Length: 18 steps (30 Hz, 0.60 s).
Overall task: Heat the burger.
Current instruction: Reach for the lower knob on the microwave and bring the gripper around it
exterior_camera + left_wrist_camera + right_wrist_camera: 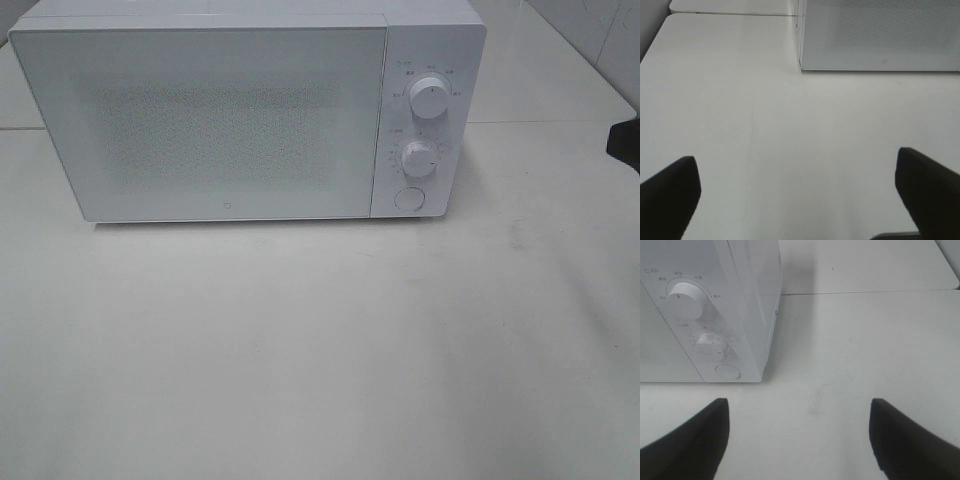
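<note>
The left hand (796,160) and right hand (799,405) hover open and empty over the desk (320,350) before the shut microwave (230,120), probably keeping clear; the burger is unseen, possibly inside.

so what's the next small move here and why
Probably bring the right gripper to the microwave's lower knob. The door is shut and no burger shows on the table, so it may already be inside, though the door hides that. The left gripper and the right one are open and empty, and the right one faces the knobs.
</note>
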Motion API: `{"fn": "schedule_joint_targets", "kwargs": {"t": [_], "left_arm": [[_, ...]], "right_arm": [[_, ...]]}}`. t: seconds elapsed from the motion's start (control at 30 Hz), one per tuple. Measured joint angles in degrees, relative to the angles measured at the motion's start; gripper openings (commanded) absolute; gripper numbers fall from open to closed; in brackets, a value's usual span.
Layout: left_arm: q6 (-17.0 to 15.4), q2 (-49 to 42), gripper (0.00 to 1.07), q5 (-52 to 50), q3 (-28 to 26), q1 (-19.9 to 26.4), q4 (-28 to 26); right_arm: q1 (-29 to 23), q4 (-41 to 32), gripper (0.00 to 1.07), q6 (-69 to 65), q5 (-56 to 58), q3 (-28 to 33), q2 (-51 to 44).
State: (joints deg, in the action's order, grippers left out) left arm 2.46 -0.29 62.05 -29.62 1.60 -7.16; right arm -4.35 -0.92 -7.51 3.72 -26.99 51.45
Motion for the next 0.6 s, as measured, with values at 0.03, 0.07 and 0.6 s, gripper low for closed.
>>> {"fn": "schedule_joint_targets", "kwargs": {"t": [0.03, 0.07, 0.6], "left_arm": [[0.0, 0.0, 0.98, 0.0, 0.0, 0.0, 0.0], [0.0, 0.0, 0.98, 0.0, 0.0, 0.0, 0.0], [0.0, 0.0, 0.98, 0.0, 0.0, 0.0, 0.0]], "right_arm": [[0.0, 0.0, 0.75, 0.0, -2.18, 0.0, 2.52], [0.0, 0.0, 0.75, 0.0, -2.18, 0.0, 2.52], [0.0, 0.0, 0.75, 0.0, -28.88, 0.0, 21.37]]}}
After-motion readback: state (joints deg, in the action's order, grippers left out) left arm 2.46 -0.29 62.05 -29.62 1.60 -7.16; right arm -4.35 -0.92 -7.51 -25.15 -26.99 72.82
